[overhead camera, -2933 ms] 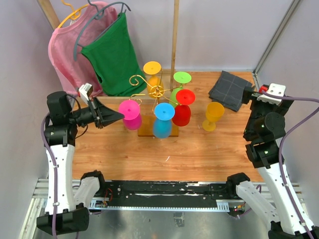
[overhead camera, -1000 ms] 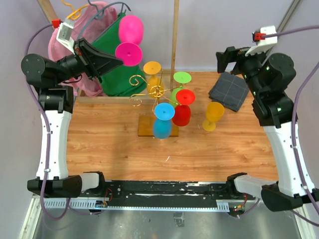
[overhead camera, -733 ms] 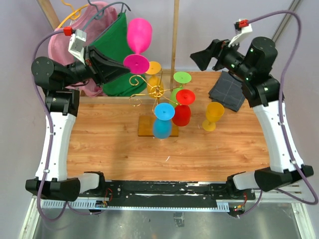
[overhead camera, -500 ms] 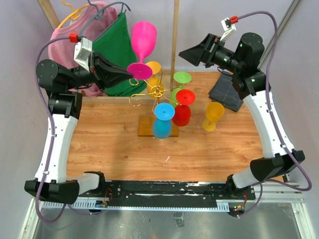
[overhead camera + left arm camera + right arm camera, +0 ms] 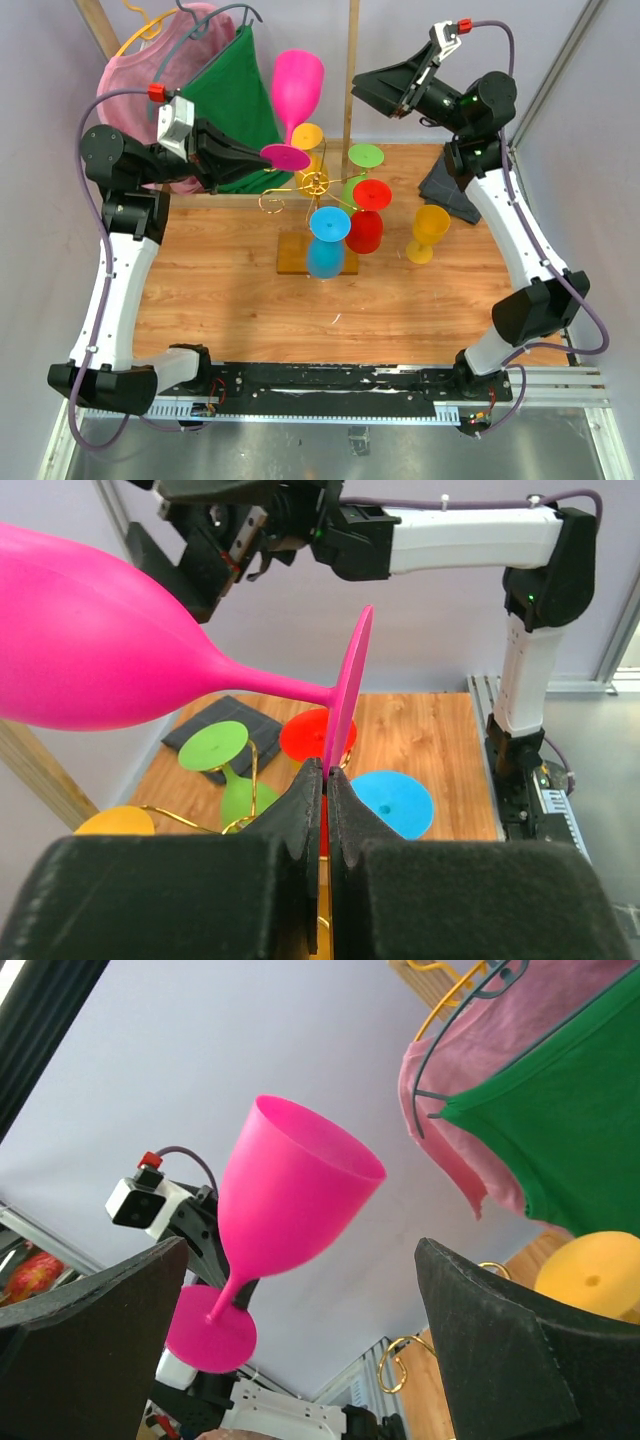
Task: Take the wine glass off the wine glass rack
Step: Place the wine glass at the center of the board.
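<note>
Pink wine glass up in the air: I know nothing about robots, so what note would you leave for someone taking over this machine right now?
Left hand: shut on the rim of the pink wine glass foot, holding it on its side, high over the table.
Right hand: open, empty, raised and facing the glass, not touching it.
Wine glass rack: on the table; blue glass, red glass, green glass and yellow glass hang on it.
Done: the pink glass is off the rack.
Left: probably pass it to the right hand or set it down.
</note>
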Available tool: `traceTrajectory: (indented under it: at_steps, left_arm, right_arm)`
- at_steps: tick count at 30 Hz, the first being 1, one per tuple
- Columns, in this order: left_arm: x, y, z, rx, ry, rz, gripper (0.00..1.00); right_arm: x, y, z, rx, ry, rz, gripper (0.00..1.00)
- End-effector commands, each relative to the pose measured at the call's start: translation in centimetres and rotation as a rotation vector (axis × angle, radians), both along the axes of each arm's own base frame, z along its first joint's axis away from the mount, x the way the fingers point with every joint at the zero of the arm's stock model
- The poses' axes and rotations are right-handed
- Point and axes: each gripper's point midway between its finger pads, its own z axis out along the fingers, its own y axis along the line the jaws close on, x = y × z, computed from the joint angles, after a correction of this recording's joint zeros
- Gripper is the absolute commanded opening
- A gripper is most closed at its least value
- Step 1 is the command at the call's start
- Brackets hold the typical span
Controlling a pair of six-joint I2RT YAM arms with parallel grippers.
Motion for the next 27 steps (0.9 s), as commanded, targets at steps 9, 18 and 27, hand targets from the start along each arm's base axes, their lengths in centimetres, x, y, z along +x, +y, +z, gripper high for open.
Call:
traceTrajectory:
  at_steps: [9, 18, 27]
  left_arm:
    - [-1.1, -1.5, 0.5, -0.014, -0.054, -0.043, 0.00]
    - [-0.5, -1.8, -0.1, -0.008, -0.049, -0.050, 0.00]
    - [-0.5, -2.3, -0.6, -0.001, -0.048, -0.073, 0.00]
  right_arm:
    - [-2.2, 4.2, 1.9, 0.020, -0.046, 0.124, 0.99]
    - [-2.8, 5.4, 2.2, 0.052, -0.050, 0.152, 0.98]
    - [-3.0, 7.2, 3.0, 0.103, -0.058, 0.185, 0.99]
